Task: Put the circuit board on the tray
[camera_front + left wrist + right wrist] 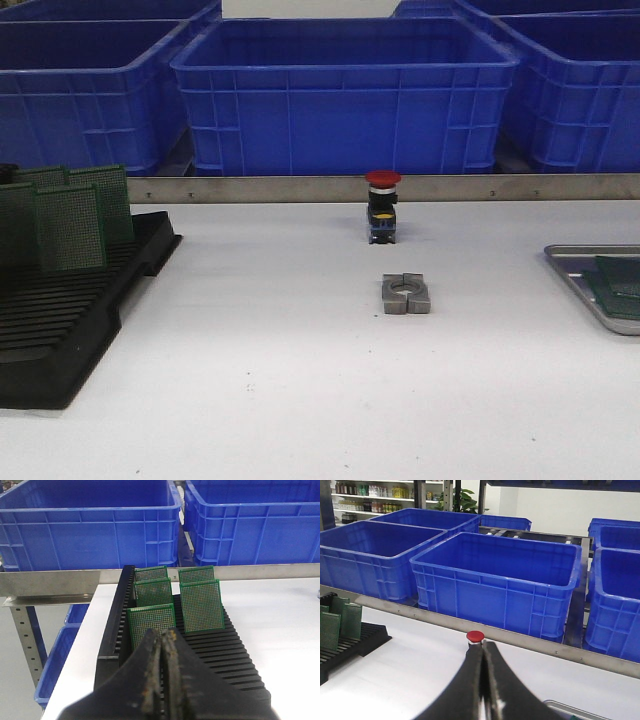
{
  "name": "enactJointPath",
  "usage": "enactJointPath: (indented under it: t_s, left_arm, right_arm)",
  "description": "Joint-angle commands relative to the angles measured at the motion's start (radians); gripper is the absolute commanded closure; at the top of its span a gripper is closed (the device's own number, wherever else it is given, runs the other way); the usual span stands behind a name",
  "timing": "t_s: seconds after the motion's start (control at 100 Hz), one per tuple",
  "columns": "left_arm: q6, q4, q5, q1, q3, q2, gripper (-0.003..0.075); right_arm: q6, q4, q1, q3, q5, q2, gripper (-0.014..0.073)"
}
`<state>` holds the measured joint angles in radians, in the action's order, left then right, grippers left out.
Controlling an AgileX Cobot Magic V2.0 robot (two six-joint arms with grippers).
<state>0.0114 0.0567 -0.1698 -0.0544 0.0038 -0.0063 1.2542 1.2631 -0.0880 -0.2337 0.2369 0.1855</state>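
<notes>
- In the left wrist view, the left gripper (163,645) is closest, with its 2 dark fingers pressed together and nothing between them.
- Just past it is the black rack (120,625) with many thin slots.
- 5 green circuit boards (201,606) stand upright in the slots (2 in the far row, 2 in the middle, 1 nearest the fingers).
- In the right wrist view, the right gripper (483,675) is pressed together too and holds nothing.
- Past its tips stands a button with a red cap (475,636) on the white table (420,665).
- In the front view, a small grey metal block (406,294) with a round hole lies near the middle of the table.
- The silver tray (572,275) sits at the right edge of the table, partly cut off, and a green board (620,282) already lies flat in it.
- The rack and its upright boards are well apart from the tray, at the left edge.
- Farthest back, behind a metal rail (250,189), big blue crates (345,95) stand in a row.
</notes>
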Motion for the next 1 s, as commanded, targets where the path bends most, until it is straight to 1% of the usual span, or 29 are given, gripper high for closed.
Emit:
enactJointPath:
  t_s: [0.0, 0.29, 0.43, 0.5, 0.54, 0.61, 0.62, 0.63, 0.64, 0.65, 0.66, 0.67, 0.68, 0.69, 0.71, 0.72, 0.73, 0.74, 0.75, 0.76, 0.81, 0.85, 0.9, 0.95, 0.99]
  left_arm:
    - [-0.011, 0.01, 0.074, 0.003, 0.019, -0.027, 0.0741]
    - [-0.011, 0.01, 0.074, 0.003, 0.019, -0.027, 0.0741]
    - [-0.011, 0.01, 0.074, 0.003, 0.019, -0.027, 0.0741]
    - [-0.011, 0.01, 0.074, 0.003, 0.019, -0.027, 0.0741]
    - [-0.011, 0.01, 0.074, 0.003, 0.019, -0.027, 0.0741]
    - [-0.011, 0.01, 0.074, 0.003, 0.019, -0.027, 0.0741]
    - [-0.011, 0.01, 0.074, 0.003, 0.019, -0.027, 0.0741]
    - [-0.011, 0.01, 0.074, 0.003, 0.019, -0.027, 0.0741]
    - [-0.011, 0.01, 0.074, 0.003, 0.019, -0.027, 0.0741]
    - [-0.011, 0.01, 0.074, 0.003, 0.019, -0.027, 0.0741]
    - [-0.011, 0.01, 0.074, 0.003, 0.019, -0.027, 0.0741]
    - [-0.011, 0.01, 0.074, 0.003, 0.019, -0.027, 0.0741]
    - [-0.011, 0.01, 0.074, 0.003, 0.019, -0.027, 0.0741]
    - [-0.011, 0.01, 0.074, 0.003, 0.019, -0.027, 0.0741]
    - [-0.011, 0.01, 0.074, 0.003, 0.019, -0.027, 0.0741]
    - [-0.011, 0.01, 0.074, 0.003, 0.019, -0.027, 0.0741]
    - [-0.011, 0.01, 0.074, 0.003, 0.019, -0.027, 0.0741]
    - [-0.011, 0.01, 0.074, 0.003, 0.019, -0.027, 0.0741]
    - [-0.011, 0.01, 0.074, 0.003, 0.019, -0.027, 0.0741]
    - [-0.011, 0.01, 0.074, 0.003, 0.019, -0.027, 0.0741]
    - [-0.011, 0.01, 0.074, 0.003, 0.019, -0.027, 0.0741]
    - [-0.011, 0.01, 0.074, 0.003, 0.019, -0.027, 0.0741]
    - [-0.011, 0.01, 0.074, 0.003, 0.019, -0.027, 0.0741]
    - [-0.011, 0.01, 0.074, 0.003, 0.019, -0.027, 0.0741]
    - [-0.011, 0.01, 0.074, 0.003, 0.019, -0.027, 0.0741]
  right_arm:
    - [0.009, 0.015, 0.001, -0.026, -0.019, 0.009, 0.0654]
    - [0.009, 0.015, 0.01, -0.026, -0.018, 0.009, 0.0654]
    - [0.009, 0.011, 0.054, -0.021, -0.077, -0.006, 0.0654]
    - [-0.015, -0.049, 0.08, -0.006, -0.14, -0.012, 0.0654]
    - [-0.061, -0.143, 0.094, 0.007, -0.164, -0.019, 0.0654]
    - [-0.257, -0.359, 0.115, 0.032, -0.175, -0.032, 0.0654]
    - [-0.312, -0.409, 0.117, 0.035, -0.178, -0.033, 0.0654]
    - [-0.34, -0.435, 0.121, 0.041, -0.179, -0.035, 0.0654]
    - [-0.398, -0.461, 0.122, 0.044, -0.181, -0.037, 0.0654]
    - [-0.427, -0.515, 0.124, 0.051, -0.183, -0.04, 0.0654]
    - [-0.487, -0.543, 0.127, 0.054, -0.185, -0.041, 0.0654]
    - [-0.516, -0.601, 0.128, 0.061, -0.187, -0.044, 0.0654]
    - [-0.546, -0.631, 0.13, 0.065, -0.189, -0.046, 0.0654]
    - [-0.603, -0.691, 0.13, 0.069, -0.192, -0.047, 0.0654]
    - [-0.685, -0.754, 0.131, 0.081, -0.196, -0.053, 0.0654]
    - [-0.711, -0.817, 0.131, 0.09, -0.2, -0.056, 0.0654]
    - [-0.76, -0.848, 0.131, 0.094, -0.201, -0.058, 0.0654]
    - [-0.784, -0.909, 0.131, 0.103, -0.205, -0.063, 0.0654]
    - [-0.807, -0.939, 0.131, 0.108, -0.206, -0.065, 0.0654]
    - [-0.854, -0.994, 0.131, 0.113, -0.21, -0.068, 0.0654]
    - [-1.012, -1.143, 0.132, 0.161, -0.237, -0.096, 0.0654]
    - [-1.133, -1.214, 0.133, 0.201, -0.279, -0.119, 0.0654]
    - [-1.234, -1.284, 0.137, 0.269, -0.373, -0.157, 0.0654]
    - [-1.275, -1.342, 0.143, 0.258, -0.266, -0.211, 0.0654]
    - [-1.295, -1.348, 0.15, 0.263, -0.266, -0.221, 0.0654]
